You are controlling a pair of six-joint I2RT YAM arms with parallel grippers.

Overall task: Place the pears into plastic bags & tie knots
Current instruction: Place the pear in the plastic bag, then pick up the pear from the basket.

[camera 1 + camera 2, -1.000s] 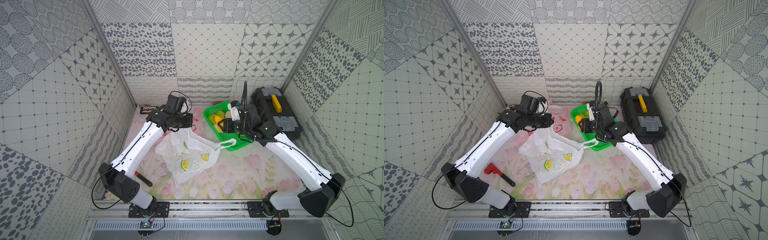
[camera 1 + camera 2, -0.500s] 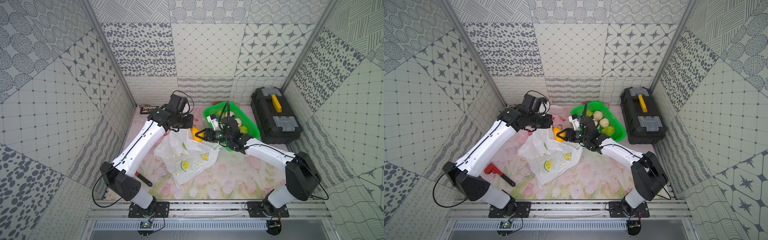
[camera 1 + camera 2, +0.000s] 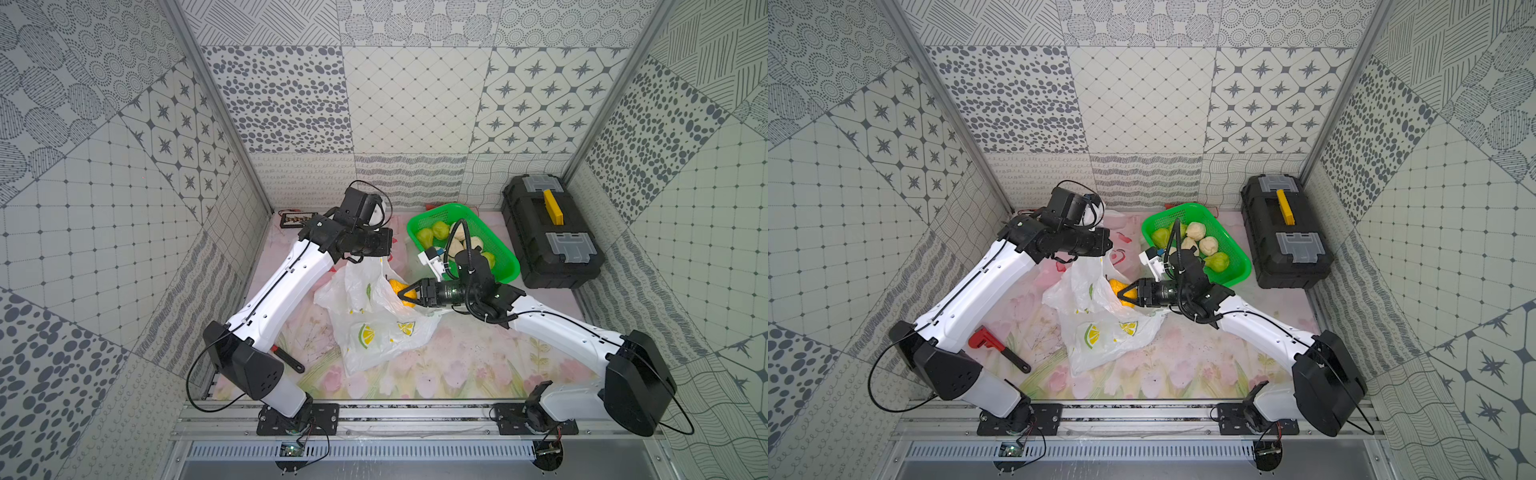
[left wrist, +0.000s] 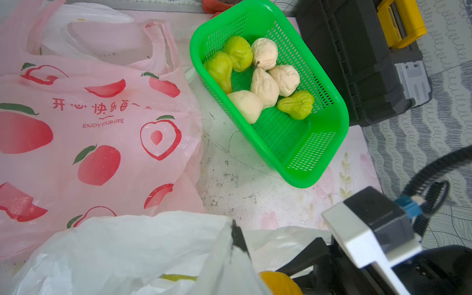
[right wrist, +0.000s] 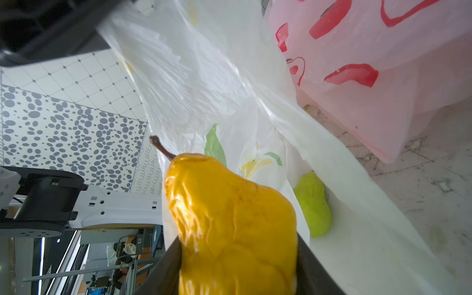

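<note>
A white plastic bag point(image 3: 374, 328) point(image 3: 1100, 328) with lemon prints lies mid-table, its rim lifted. My left gripper point(image 3: 379, 261) point(image 3: 1096, 259) point(image 4: 236, 237) is shut on that rim. At the bag's mouth my right gripper point(image 3: 409, 295) point(image 3: 1127, 294) point(image 5: 237, 265) is shut on a yellow-orange pear point(image 3: 395, 286) point(image 3: 1119, 286) point(image 5: 229, 217) with a brown stem. A green pear point(image 5: 313, 204) lies inside the bag. Several green and cream pears point(image 3: 457, 243) point(image 3: 1200, 239) point(image 4: 265, 84) sit in the green basket point(image 3: 505, 266) point(image 3: 1237, 266) point(image 4: 332, 127). A pink bag point(image 4: 102, 127) point(image 5: 370, 76) lies flat behind the white one.
A black toolbox point(image 3: 548, 237) point(image 3: 1287, 237) with a yellow handle stands right of the basket. A red pipe wrench point(image 3: 984, 336) lies at the front left by the left arm. A small dark tray point(image 3: 297, 218) sits at the back left corner.
My right gripper has swung from over the basket to the bag's mouth, carrying the yellow-orange pear. The left gripper has kept the bag's rim raised.
</note>
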